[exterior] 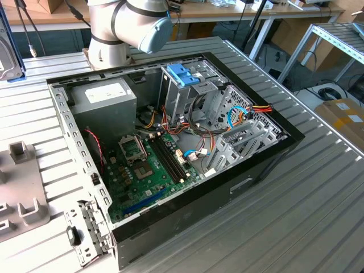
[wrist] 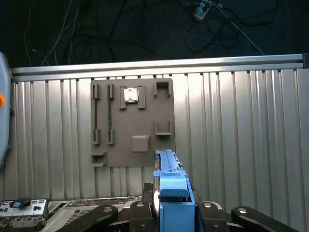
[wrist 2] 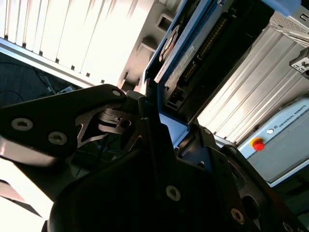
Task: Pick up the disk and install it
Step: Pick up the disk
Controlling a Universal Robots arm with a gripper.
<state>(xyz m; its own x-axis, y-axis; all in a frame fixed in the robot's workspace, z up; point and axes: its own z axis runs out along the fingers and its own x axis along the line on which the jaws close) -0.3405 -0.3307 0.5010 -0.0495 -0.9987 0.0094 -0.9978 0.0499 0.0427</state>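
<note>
Black angular end effector (wrist: 174, 212) around blue-framed disk (wrist: 168, 166).

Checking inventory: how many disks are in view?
1: the disk, held edge-on in the end effector, seen in both wrist views. Others may be hidden inside the computer case.

The black metal two-finger gripper (wrist: 172, 212) is clamped on the flat grey-metal disk in a blue plastic carrier frame (wrist: 170, 186). One black linkage finger (wrist: 140, 215) presses against each face, and the disk stands edge-on, projecting forward beyond the fingertips. In the exterior view, the silver-grey tubular arm with a pale-blue joint cap (exterior: 128, 23) stands upright on its base, bent at the joint.
</note>
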